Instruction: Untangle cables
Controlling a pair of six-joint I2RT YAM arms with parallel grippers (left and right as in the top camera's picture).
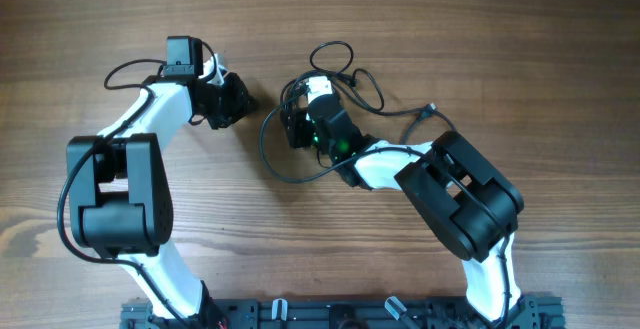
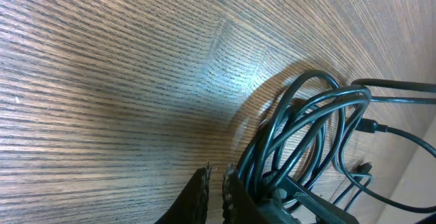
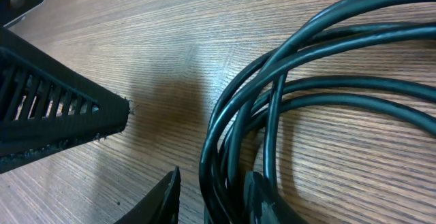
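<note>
black cables (image 3: 218, 149) looped on a wooden table (image 1: 500, 49), right tool (image 3: 214, 176) jaws apart, astride the bundle, left tool (image 2: 216, 173) jaws together, just beside the loops

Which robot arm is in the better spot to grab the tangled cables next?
Probably the right. The right gripper has its jaws apart with strands of the cables between them, ready to pinch. The left gripper is shut, and the cables lie beside it, not inside its jaws.
</note>
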